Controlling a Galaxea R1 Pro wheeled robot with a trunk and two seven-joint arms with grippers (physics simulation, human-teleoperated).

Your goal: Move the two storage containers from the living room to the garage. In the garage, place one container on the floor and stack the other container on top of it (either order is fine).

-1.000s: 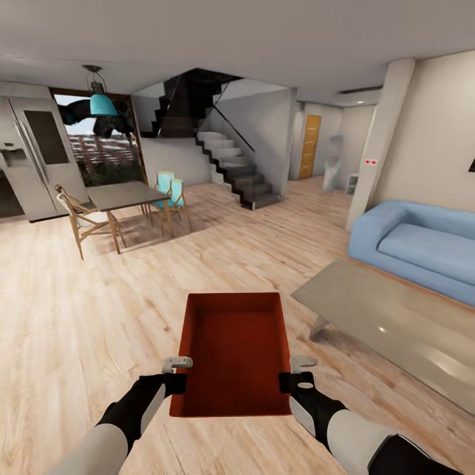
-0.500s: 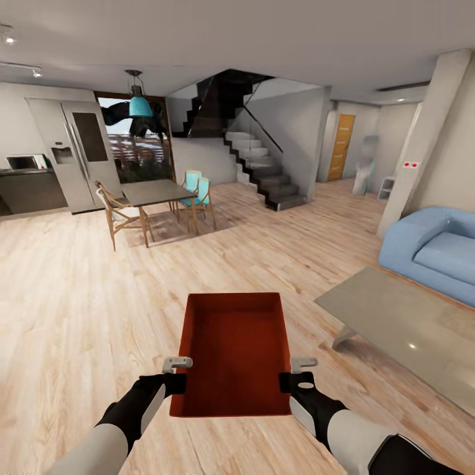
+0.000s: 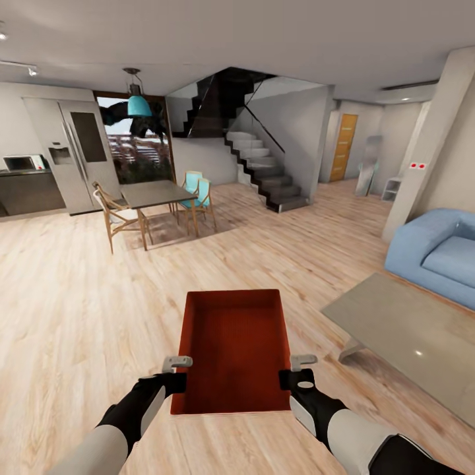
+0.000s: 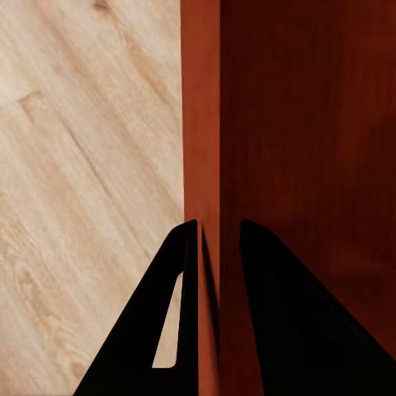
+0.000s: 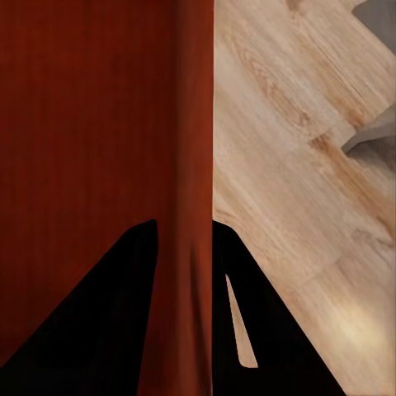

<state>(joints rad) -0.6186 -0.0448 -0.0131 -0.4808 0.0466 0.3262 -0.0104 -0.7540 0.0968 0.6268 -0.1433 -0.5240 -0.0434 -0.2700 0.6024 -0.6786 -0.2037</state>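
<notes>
An orange-red open-top storage container (image 3: 234, 346) hangs in front of me over the light wood-plank floor of the living room. My left gripper (image 3: 177, 382) is shut on its left wall, and the left wrist view has both black fingers (image 4: 177, 322) clamped on that wall (image 4: 202, 148). My right gripper (image 3: 293, 381) is shut on its right wall; in the right wrist view the fingers (image 5: 239, 330) straddle that wall (image 5: 194, 148). The container is empty inside.
A glass coffee table (image 3: 409, 336) stands close at the right with a blue sofa (image 3: 439, 254) behind it. Ahead at the left are a dining table (image 3: 152, 194) with chairs and a fridge (image 3: 72, 155). A dark staircase (image 3: 260, 171) and a light-wood door (image 3: 344, 146) lie farther on.
The whole view has swung left, so the sofa and coffee table slid to the right and the kitchen came in. Both grippers keep the same hold on the container.
</notes>
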